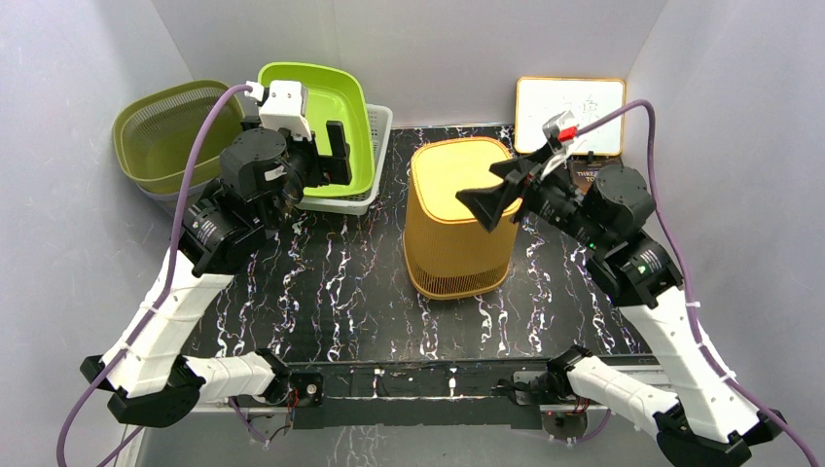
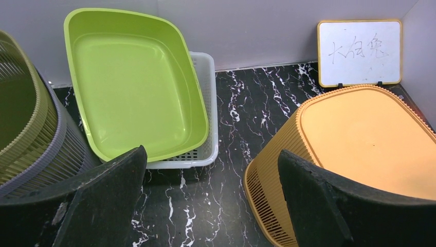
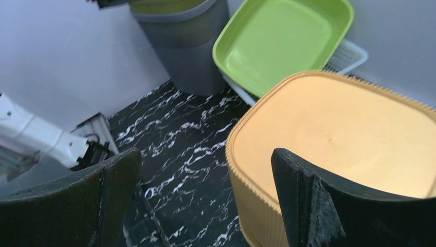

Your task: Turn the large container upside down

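Top view: the large container (image 1: 457, 219), a yellow slatted tub, stands right of centre on the black marbled surface (image 1: 331, 282) with its solid flat face up. The right jaws are spread wide over its upper right edge, holding nothing. The left jaws are released too, raised near the back left, in front of a green tray (image 1: 321, 117) that leans on a white basket (image 1: 375, 156). An olive basket (image 1: 165, 131) sits in the far left corner and a whiteboard (image 1: 569, 112) stands against the back wall.

Left wrist view: jaws wide apart, nothing between them but bare surface. The large container (image 2: 360, 139) is at the right, the green tray (image 2: 133, 87) at the left.

Right wrist view: jaws gaping and empty. One finger overlaps the large container (image 3: 334, 134); I cannot tell whether it touches. The green tray (image 3: 280, 41) lies beyond.
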Controlling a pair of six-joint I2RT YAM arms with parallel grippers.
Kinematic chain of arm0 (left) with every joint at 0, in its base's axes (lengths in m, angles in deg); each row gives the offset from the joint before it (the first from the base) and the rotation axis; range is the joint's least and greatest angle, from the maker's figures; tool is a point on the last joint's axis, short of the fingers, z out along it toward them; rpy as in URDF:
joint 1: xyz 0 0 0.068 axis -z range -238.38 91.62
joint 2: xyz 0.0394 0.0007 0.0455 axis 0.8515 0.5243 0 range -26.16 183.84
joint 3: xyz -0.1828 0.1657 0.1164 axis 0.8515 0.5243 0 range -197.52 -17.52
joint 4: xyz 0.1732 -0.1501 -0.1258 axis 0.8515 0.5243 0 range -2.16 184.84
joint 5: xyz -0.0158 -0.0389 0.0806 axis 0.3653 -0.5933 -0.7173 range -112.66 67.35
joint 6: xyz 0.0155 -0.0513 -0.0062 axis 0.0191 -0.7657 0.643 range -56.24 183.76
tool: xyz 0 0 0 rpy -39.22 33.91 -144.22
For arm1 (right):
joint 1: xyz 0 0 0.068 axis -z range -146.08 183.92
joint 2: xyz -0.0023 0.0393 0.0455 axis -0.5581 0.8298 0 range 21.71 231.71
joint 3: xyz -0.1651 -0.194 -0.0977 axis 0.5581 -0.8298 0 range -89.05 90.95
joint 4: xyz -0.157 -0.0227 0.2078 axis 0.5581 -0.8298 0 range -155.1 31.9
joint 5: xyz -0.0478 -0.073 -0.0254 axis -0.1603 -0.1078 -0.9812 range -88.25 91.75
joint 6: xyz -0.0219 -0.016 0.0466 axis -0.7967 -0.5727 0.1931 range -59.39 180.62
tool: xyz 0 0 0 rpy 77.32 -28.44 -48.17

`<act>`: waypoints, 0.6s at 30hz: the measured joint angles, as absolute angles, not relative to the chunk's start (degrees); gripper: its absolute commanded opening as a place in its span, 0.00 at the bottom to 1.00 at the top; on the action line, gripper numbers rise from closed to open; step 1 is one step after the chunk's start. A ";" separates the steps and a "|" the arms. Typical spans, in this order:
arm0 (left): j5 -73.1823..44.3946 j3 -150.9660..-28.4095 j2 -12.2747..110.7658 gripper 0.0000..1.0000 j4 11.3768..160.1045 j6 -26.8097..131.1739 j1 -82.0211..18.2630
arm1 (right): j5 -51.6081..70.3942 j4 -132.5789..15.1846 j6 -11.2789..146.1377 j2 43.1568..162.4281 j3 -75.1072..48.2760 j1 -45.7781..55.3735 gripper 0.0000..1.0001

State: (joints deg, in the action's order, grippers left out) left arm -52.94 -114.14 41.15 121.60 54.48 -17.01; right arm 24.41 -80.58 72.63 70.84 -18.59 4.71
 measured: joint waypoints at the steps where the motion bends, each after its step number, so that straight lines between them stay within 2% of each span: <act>1: -53.07 -114.14 41.28 0.98 121.54 54.33 -17.01 | 25.94 -80.82 72.43 70.16 -19.91 4.71 0.98; 10: -53.77 -113.24 42.87 0.98 121.27 53.46 -17.01 | 34.57 -85.50 71.05 64.34 -32.93 4.67 0.98; 18: -53.81 -111.41 43.07 0.98 120.71 52.84 -17.01 | 32.69 -83.82 73.28 62.57 -42.96 4.63 0.98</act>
State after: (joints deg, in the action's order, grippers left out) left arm -53.81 -111.41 43.07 120.71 52.84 -17.01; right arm 32.69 -83.82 73.28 62.57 -42.96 4.63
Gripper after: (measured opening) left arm 0.983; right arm 0.980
